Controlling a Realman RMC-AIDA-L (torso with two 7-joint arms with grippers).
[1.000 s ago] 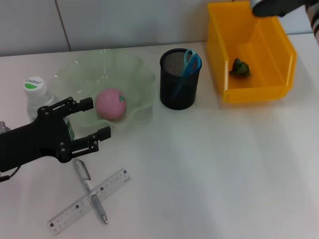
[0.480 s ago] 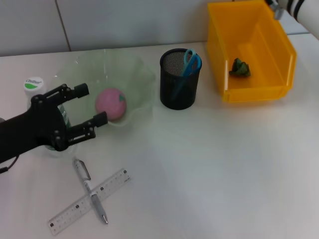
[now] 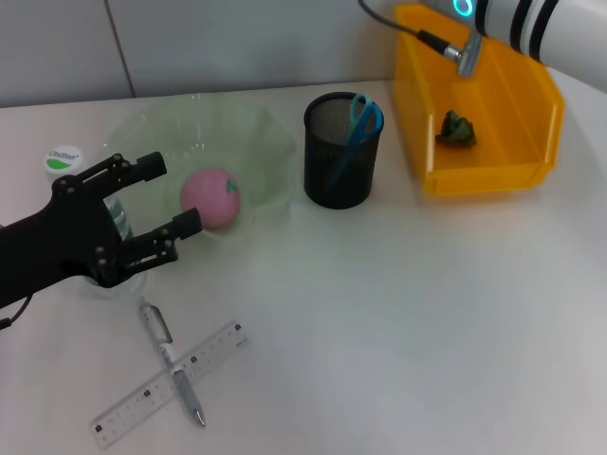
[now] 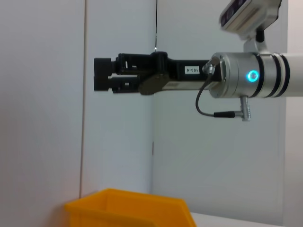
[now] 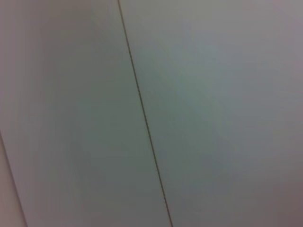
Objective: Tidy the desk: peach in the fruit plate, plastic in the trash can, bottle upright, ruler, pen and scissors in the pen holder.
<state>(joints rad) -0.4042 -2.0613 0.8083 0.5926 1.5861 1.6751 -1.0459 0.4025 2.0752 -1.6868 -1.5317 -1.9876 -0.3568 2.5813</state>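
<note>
Left gripper (image 3: 159, 197) agape beside glassy ruffled plate (image 3: 270, 152).

White label reading "103-4" on the right gripper (image 4: 102, 80) body; graduation marks on the ruler (image 3: 169, 383), numerals illegible.

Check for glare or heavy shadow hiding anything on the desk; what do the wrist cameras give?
Head view: even light, soft shadows, faint glints on the clear fruit plate, peach plain; left gripper hides most of the bottle. Left wrist view: wall, right gripper, yellow trash can rim. Right wrist view: bare wall only.
</note>
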